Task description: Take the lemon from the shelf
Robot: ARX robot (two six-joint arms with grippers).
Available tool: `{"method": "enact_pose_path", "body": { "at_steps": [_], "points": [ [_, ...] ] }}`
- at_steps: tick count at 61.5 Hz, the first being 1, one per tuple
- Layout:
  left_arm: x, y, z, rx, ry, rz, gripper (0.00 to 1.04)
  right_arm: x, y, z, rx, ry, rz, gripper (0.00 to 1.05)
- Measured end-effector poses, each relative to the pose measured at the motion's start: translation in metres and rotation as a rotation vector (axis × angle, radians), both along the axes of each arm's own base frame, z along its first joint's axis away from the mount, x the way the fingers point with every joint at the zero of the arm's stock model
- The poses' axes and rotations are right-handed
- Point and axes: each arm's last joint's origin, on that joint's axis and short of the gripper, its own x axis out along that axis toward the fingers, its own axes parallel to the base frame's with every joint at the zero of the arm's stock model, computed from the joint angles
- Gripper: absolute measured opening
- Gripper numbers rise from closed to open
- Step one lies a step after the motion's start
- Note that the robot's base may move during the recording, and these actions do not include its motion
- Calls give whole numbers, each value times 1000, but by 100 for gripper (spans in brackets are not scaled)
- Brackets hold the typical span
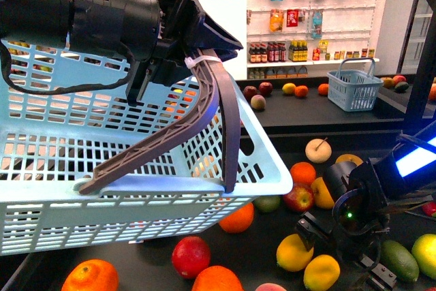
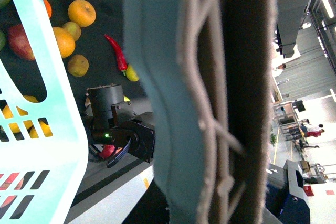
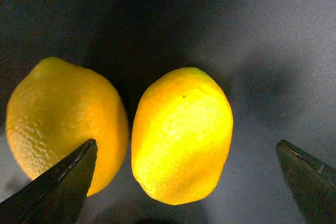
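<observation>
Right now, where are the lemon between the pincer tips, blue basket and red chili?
lemon [image 3: 181, 135]: right wrist view, skin centre.
blue basket [image 1: 136, 199]: front view, near rim.
red chili [image 2: 116, 52]: left wrist view, mid-body.

No text, brand or number can be read in any view. The bottles [image 1: 276, 52] and packets [image 1: 276, 20] on the far white shelves [image 1: 340, 32] carry labels, but these are too small and blurred to make out.
</observation>
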Motion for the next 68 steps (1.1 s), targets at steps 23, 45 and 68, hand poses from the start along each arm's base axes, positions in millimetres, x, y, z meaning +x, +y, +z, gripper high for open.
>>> {"method": "enact_pose_path", "body": {
  "at_steps": [23,45,68],
  "points": [
    [0,0,0,0,0,0,8,2,3,-18,-24,26,18,92],
    [0,0,0,0,0,0,8,-3,-1,-27,-53,35,44,50],
    [0,0,0,0,0,0,8,-32,-43,30,-160,-81,92,48]
  ]
}}
